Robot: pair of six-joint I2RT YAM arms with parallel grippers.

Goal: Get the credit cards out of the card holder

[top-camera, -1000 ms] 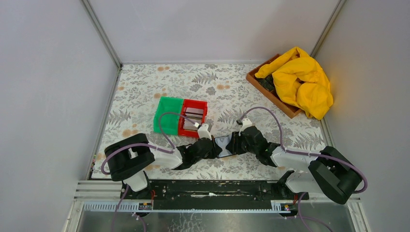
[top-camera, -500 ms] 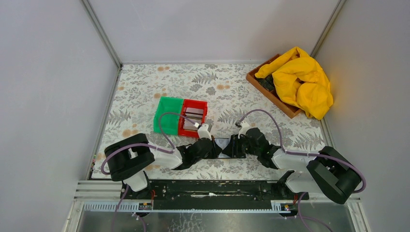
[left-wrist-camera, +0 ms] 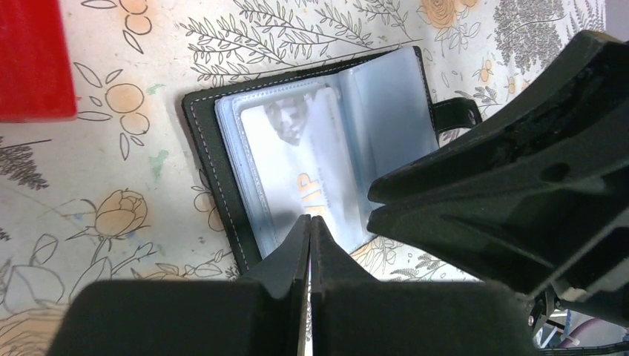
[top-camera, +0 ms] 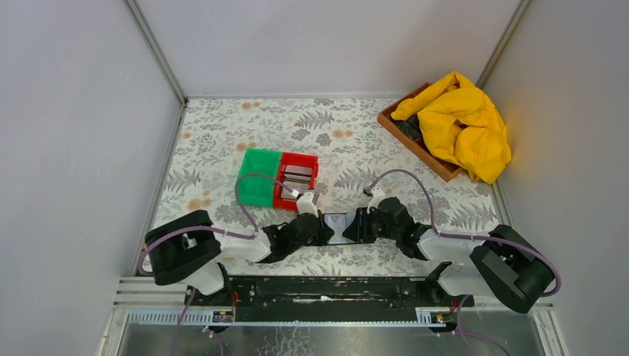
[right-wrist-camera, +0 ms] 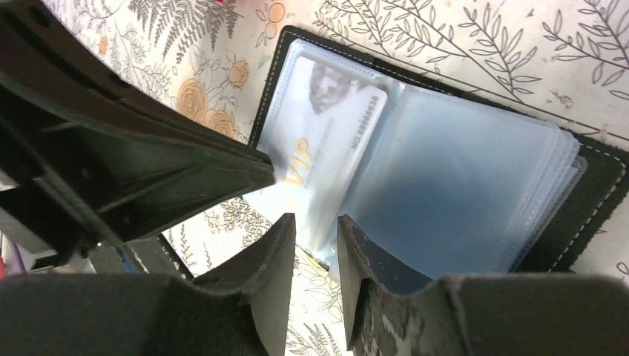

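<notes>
The floral-patterned bench (top-camera: pixel 222 133), seen from above, carries the small black bifold card holder (top-camera: pixel 338 226), open between the 2 arms. In the last second the left claw (top-camera: pixel 319 228) and right claw (top-camera: pixel 361 224) have stayed over it.

From the left wrist, the left claw is pressed together, its tip at the near edge of the page sleeving a pale grey-white VIP card (left-wrist-camera: pixel 297 163).

From the right wrist, the right claw's jaws stand narrowly apart, straddling that card's edge. We judge the pull-out is imminent, with this card still sleeved.

Plain grey-white walls (top-camera: pixel 319 44) on three sides; aluminium corner posts (top-camera: pixel 156 52); surface (top-camera: pixel 215 141) fern-and-flower patterned; lighting even.
</notes>
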